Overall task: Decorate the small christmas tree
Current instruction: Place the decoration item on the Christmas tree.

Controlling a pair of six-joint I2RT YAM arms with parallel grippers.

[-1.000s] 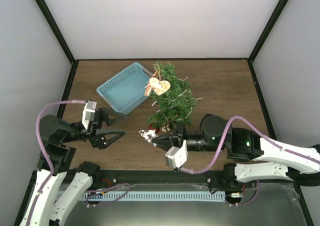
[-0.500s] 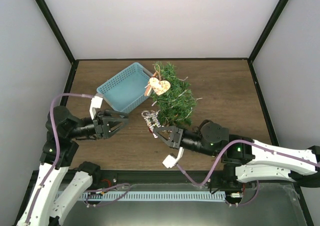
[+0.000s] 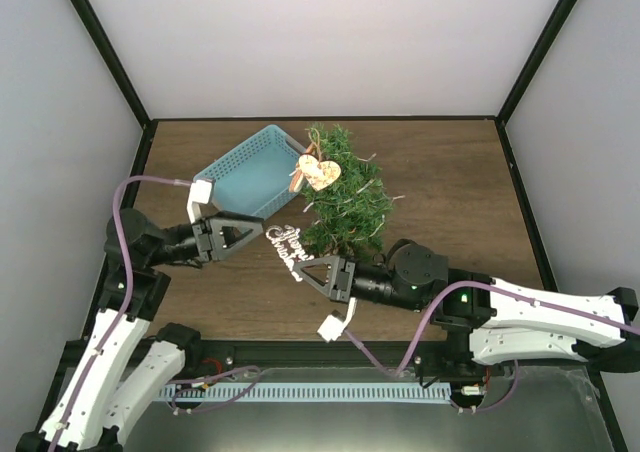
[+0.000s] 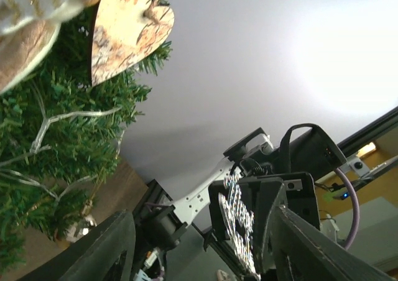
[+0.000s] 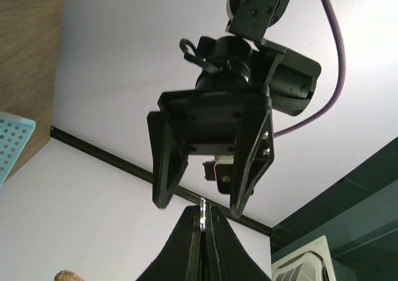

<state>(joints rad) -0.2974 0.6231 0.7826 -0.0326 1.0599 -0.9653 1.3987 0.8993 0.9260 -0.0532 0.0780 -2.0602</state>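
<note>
The small christmas tree (image 3: 348,200) stands mid-table with a wooden heart (image 3: 320,172) hung on its left side; both also fill the left of the left wrist view, tree (image 4: 50,138) and heart (image 4: 124,29). My right gripper (image 3: 303,269) is shut on a silver glitter lettering ornament (image 3: 287,243), held up in front of the tree. The right wrist view shows its thin edge (image 5: 202,206) pinched at my right gripper's (image 5: 202,217) tips. My left gripper (image 3: 252,233) is open and faces the ornament (image 4: 239,231). Its fingers (image 5: 166,163) stand just short of the ornament's end without touching it.
A light-blue plastic basket (image 3: 245,172) lies at the back left, next to the tree, and its corner (image 5: 12,145) shows in the right wrist view. Black frame posts border the wooden table (image 3: 450,182).
My right gripper has carried the ornament left and away from the table's near edge. My left gripper has swung right to meet it, and its jaws have narrowed a little.
</note>
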